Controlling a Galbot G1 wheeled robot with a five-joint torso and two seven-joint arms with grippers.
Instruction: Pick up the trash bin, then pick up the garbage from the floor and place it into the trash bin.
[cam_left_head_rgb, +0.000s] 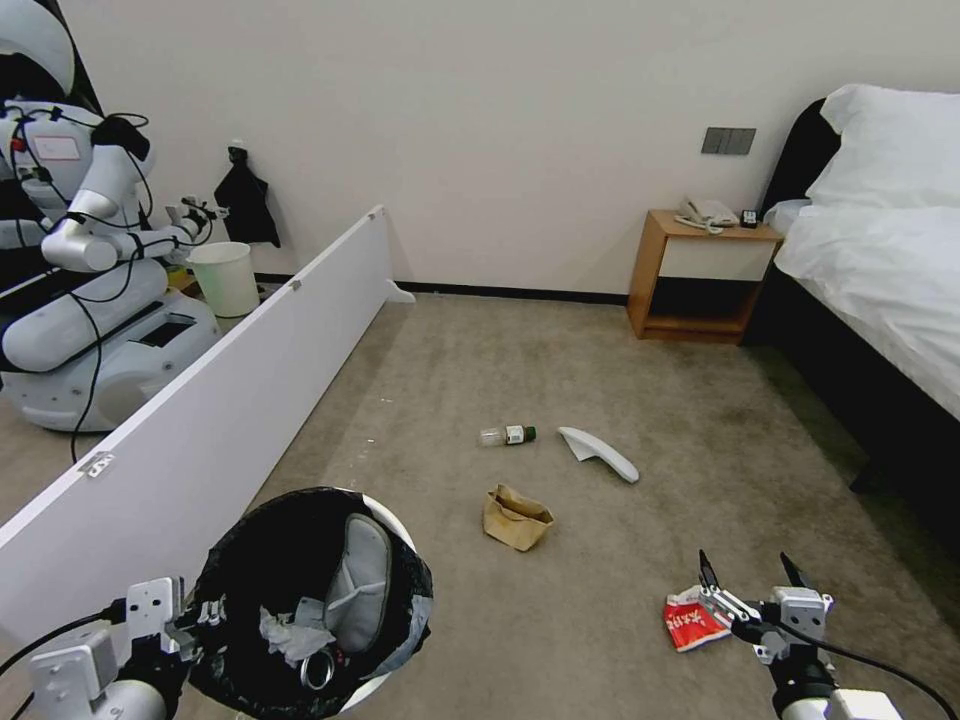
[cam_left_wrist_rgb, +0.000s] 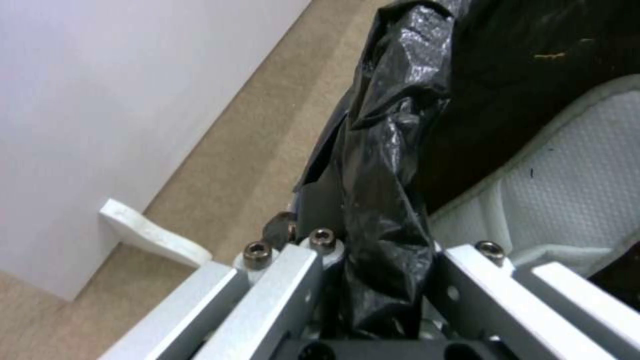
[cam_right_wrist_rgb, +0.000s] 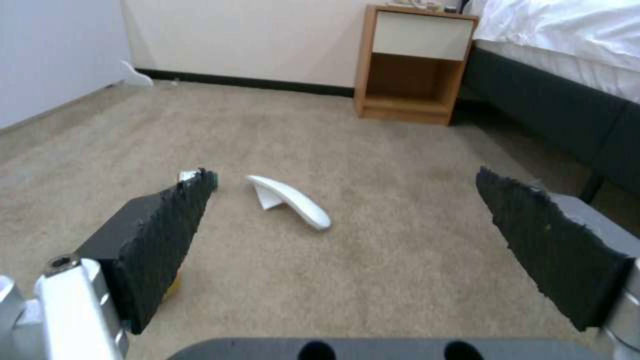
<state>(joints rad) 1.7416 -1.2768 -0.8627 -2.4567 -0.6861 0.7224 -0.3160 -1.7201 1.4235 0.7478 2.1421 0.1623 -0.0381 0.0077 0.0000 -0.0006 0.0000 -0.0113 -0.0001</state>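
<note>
- Round white plastic trash bin (cam_left_head_rgb: 400, 530) with black bag liner: near left of the scene, beside the long white partition board (cam_left_head_rgb: 240, 400).
- Left gripper (cam_left_head_rgb: 205, 612): clamped on the near-left rim of the bin; the left wrist view shows the black liner (cam_left_wrist_rgb: 387, 200) pinched between its closed fingers (cam_left_wrist_rgb: 287, 295).
- Bin contents: one white slipper (cam_left_head_rgb: 360, 585) standing on edge, crumpled white tissue (cam_left_head_rgb: 285, 635), and a crushed metal can (cam_left_head_rgb: 318, 668) with its ring-shaped end facing up.
- Right gripper (cam_left_head_rgb: 752, 578): near right, above the beige-brown carpet floor (cam_left_head_rgb: 620, 370), fingers spread wide and holding nothing.
- Red wrapper (cam_left_head_rgb: 692, 620): on the floor just left of the right gripper.
- Brown paper bag (cam_left_head_rgb: 516, 517): on the floor at centre.
- Clear green-capped bottle (cam_left_head_rgb: 507, 435): lying on its side, farther than the bag.
- Second white slipper (cam_left_head_rgb: 598, 452): on the floor just right of the bottle.
</note>
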